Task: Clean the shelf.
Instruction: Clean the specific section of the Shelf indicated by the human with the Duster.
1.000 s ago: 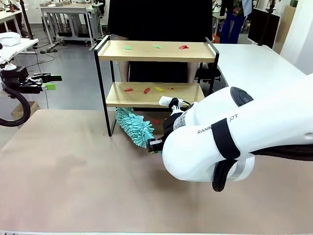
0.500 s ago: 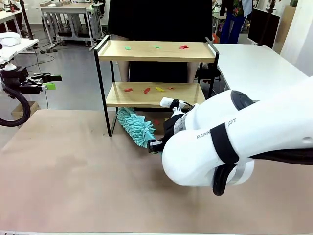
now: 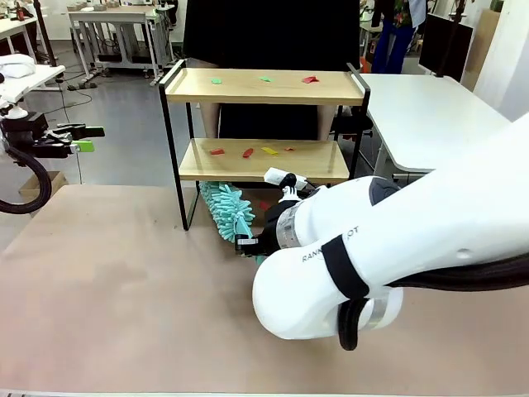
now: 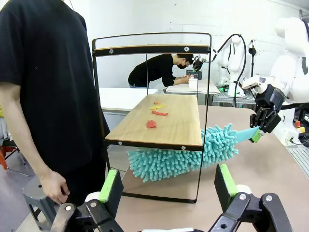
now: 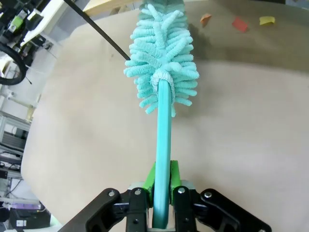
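Duster (image 5: 164, 72) sits clamped in right claw (image 5: 161, 180), arm stretched low toward shelf (image 3: 248, 88); left claw (image 4: 168, 183) spread wide.

A shelf (image 3: 248, 91) has pale, plain wooden boards in a thin black frame. Small scraps (image 3: 265, 78) dot the boards: green and red on the top one, red and yellow on the lower one. The tabletop (image 3: 124, 289) is a dull pinkish tan. A fluffy duster (image 5: 164, 72) is turquoise, handle included. The right arm (image 3: 397, 240) is glossy white with a black band. The right gripper (image 5: 162, 176) and left gripper (image 4: 168, 181) are black with bright green pads (image 4: 109, 187). A person's T-shirt (image 4: 43, 72) is plain black.
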Tool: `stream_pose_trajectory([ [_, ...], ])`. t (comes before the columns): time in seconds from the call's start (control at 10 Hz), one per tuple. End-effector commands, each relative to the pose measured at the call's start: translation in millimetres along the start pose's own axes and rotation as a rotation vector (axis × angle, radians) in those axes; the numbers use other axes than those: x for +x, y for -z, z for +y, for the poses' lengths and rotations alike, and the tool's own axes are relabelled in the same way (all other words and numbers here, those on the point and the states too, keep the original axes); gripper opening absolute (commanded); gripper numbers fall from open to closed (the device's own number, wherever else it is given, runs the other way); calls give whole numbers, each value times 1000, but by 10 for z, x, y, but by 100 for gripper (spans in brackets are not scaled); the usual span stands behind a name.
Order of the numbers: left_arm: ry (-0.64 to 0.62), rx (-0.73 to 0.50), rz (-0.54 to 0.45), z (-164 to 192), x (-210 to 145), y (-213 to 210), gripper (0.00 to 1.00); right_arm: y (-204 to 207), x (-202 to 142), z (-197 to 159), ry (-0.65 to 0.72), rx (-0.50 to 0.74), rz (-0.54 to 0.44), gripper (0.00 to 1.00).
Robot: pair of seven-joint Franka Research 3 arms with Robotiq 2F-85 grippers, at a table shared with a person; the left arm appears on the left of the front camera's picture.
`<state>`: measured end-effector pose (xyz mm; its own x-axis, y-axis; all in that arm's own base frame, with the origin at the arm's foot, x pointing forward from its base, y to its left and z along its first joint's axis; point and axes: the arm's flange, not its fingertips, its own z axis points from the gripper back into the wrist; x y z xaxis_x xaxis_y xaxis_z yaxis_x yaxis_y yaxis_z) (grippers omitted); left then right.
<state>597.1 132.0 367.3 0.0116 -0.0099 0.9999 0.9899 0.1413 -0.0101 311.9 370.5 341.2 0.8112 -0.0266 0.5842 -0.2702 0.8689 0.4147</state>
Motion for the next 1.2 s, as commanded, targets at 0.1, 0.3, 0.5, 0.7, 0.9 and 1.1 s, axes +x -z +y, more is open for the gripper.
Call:
stream_pose_trajectory([
  [0.1,10,-2,1,-20,21,4,100,201,72,458,45,-12,-64,12],
  [0.3,10,-2,1,-20,21,4,100,302,124,572,57,-11,-76,12],
  [0.5,10,-2,1,-20,21,4,100,375,197,679,67,-13,-97,12],
  [0.7,10,-2,1,-20,21,4,100,422,268,765,84,-11,-110,12],
  [0.9,10,-2,1,-20,21,4,100,476,339,801,104,-21,-113,12],
  [1.1,10,-2,1,-20,21,4,100,594,368,817,118,-38,-100,12],
])
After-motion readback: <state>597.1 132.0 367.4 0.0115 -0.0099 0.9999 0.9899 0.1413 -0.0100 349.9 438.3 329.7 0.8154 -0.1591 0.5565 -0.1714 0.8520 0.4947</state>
